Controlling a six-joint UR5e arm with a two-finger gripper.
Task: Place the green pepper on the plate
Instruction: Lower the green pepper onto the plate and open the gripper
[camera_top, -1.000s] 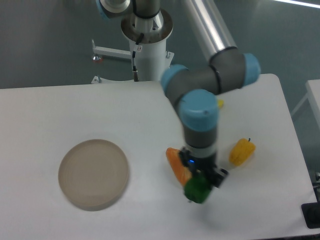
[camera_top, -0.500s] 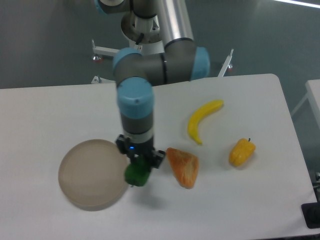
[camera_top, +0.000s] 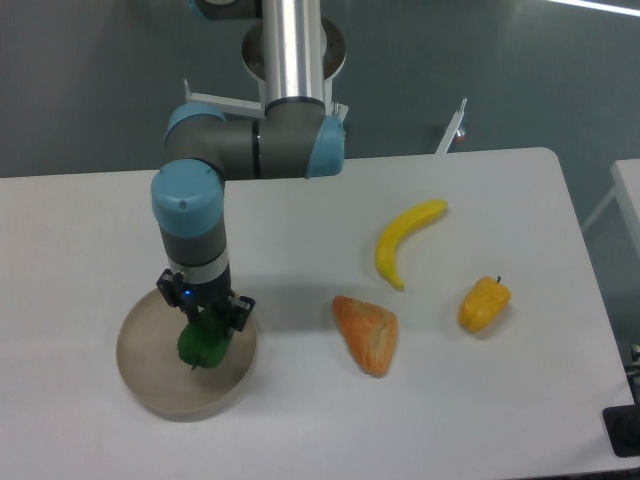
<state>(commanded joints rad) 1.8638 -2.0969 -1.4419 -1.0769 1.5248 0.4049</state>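
Item: green pepper (camera_top: 204, 343); location: directly under the gripper (camera_top: 207, 322), clamped between its jaws, over the right-hand middle of the plate (camera_top: 146, 382); we cannot tell whether its underside touches the dish or hangs just above it.

Tool state: jaws closed narrow on the green pepper; wrist slightly tilted, pointing not quite straight down.

Progress: we judge the carry done, since the green pepper sits inside the plate's rim as seen from this view; left to do, in our judgement: lower if any gap remains, open the jaws, lift clear.

Orientation: the green pepper reads as blocky, its long axis roughly upright in line with the tool; a thin dark tip shows at its lower edge, which we take for the stem pointing down, though it is too small to be sure.

Other stock, all to the right of the tool: orange wedge (camera_top: 367, 333) nearest; banana (camera_top: 404, 240) beyond and farther back; yellow pepper (camera_top: 484, 304) farthest; all on the white table (camera_top: 80, 240).
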